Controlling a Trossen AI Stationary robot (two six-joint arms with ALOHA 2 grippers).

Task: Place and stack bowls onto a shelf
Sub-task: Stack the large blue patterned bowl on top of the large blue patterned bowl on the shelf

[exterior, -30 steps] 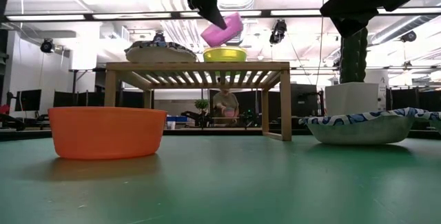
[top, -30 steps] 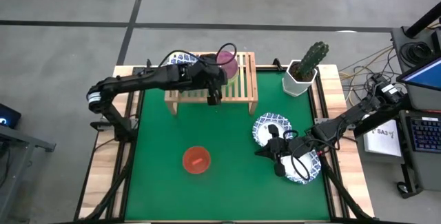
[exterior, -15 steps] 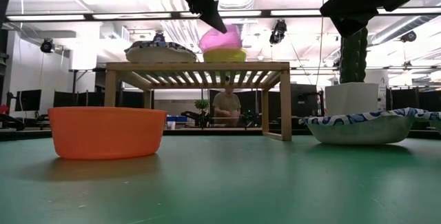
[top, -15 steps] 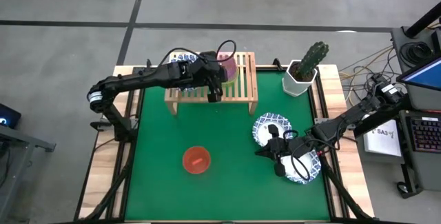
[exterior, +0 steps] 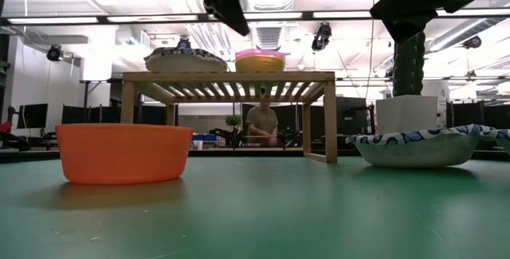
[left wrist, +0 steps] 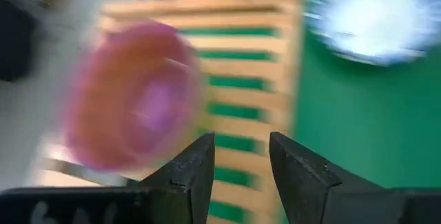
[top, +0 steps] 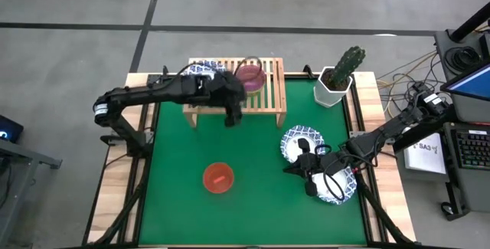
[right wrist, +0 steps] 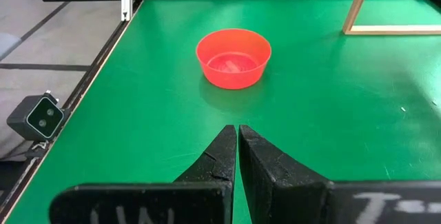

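On the shelf [top: 268,99], the purple bowl [top: 250,76] is nested in a yellow bowl [exterior: 260,63], beside a patterned bowl [top: 200,68] partly hidden by the left arm. The left gripper [top: 233,116], fingers parted and empty, is moving fast away from the bowls past the shelf's front edge. The right gripper [top: 294,169] is clenched, empty, by 2 patterned bowls [top: 300,142]. A red bowl [top: 218,178] sits on the green surface [top: 176,165]; the contents are hard to make out.
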